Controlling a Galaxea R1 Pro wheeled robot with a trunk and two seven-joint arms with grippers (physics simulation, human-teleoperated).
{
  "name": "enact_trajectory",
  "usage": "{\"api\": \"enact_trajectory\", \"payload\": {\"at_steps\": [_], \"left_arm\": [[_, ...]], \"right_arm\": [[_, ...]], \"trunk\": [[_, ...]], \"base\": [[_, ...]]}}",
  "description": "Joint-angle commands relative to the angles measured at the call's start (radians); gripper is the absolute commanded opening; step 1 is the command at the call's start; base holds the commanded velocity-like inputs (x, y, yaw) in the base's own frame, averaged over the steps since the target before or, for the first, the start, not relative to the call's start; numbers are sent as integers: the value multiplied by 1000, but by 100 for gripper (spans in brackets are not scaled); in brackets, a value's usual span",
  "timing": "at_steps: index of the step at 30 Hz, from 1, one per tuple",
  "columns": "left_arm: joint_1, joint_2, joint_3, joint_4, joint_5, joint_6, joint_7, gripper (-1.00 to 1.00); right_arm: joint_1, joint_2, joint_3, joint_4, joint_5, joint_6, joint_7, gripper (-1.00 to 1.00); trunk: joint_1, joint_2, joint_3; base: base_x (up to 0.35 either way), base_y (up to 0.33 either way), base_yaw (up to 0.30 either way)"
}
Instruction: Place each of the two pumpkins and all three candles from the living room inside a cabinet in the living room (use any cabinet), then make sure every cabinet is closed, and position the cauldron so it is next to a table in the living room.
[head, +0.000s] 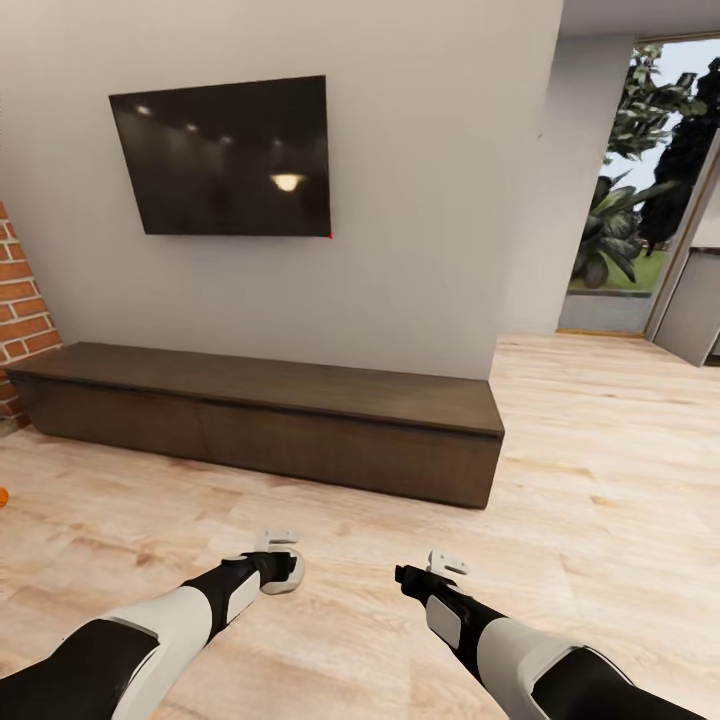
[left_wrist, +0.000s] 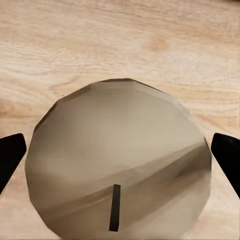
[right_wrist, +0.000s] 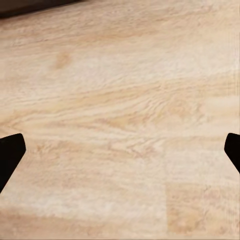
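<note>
Head view: we find the cabinet (head: 270, 425) shut, straight ahead across the floor (head: 600, 480). Our left gripper (head: 281, 568) clasps a candle (left_wrist: 117, 160), wick end toward its camera. Our right gripper (head: 440, 572) hangs wide, empty, somewhat nearer the cabinet's right end

Closed cabinet (head: 260, 420) under wall-mounted television (head: 225, 157), wooden floor (head: 600, 480).

Head camera high, facing cabinet (head: 270, 425); both wrist cameras close, down at shared wood floor (right_wrist: 120, 125).
</note>
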Motion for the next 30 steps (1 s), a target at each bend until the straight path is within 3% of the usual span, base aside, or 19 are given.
{"api": "enact_trajectory", "payload": {"at_steps": [1, 14, 20, 30], "left_arm": [[-1, 0, -8, 0, 10, 3, -1, -100], [-1, 0, -8, 0, 10, 3, -1, -100], [-1, 0, -8, 0, 10, 3, 0, -100], [-1, 0, -8, 0, 10, 2, -1, -100]], "right_arm": [[-1, 0, 8, 1, -8, -3, -4, 100], [-1, 0, 8, 1, -8, -4, -4, 100], [-1, 0, 8, 1, -8, -4, -4, 100], [-1, 0, 8, 1, -8, -4, -4, 100]], "trunk": [[0, 0, -1], [0, 0, -1], [0, 0, -1], [0, 0, -1]], "base": [[168, 288, 0], [166, 303, -16], [144, 241, -247], [50, 48, -279]]}}
